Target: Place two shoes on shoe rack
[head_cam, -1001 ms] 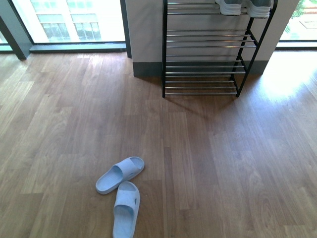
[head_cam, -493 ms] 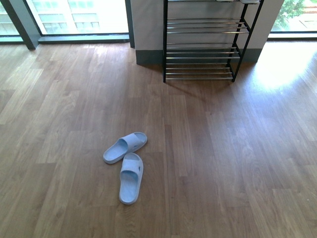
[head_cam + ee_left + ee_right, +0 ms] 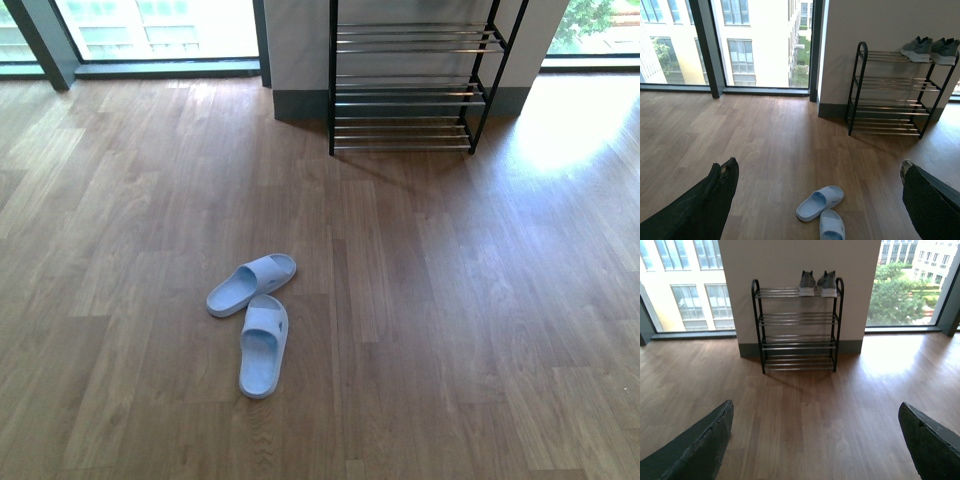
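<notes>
Left pincer (image 3: 817,167): released, fingers spread wide, nothing between them. The pale blue slides (image 3: 821,202) lie soles down on the floor (image 3: 120,230), below and a little ahead of this pincer, roughly centred in its gap. They sit in a crooked V, touching or nearly so; I can't tell which.

Right pincer (image 3: 815,409): also released and empty. The shoe rack (image 3: 797,325) stands well ahead of it against the wall, framed between its fingers. The grey sneakers (image 3: 818,283) are already on the top shelf, so the slides are what remains.

Step in hand, as I judge it: go down for the slides with the left pincer.
- Turn the jaws across one strap and pinch the band, not the flat sole.
- Lift straight up, since the neighbouring slide may drag along.
- Expect the rubber to droop.
</notes>
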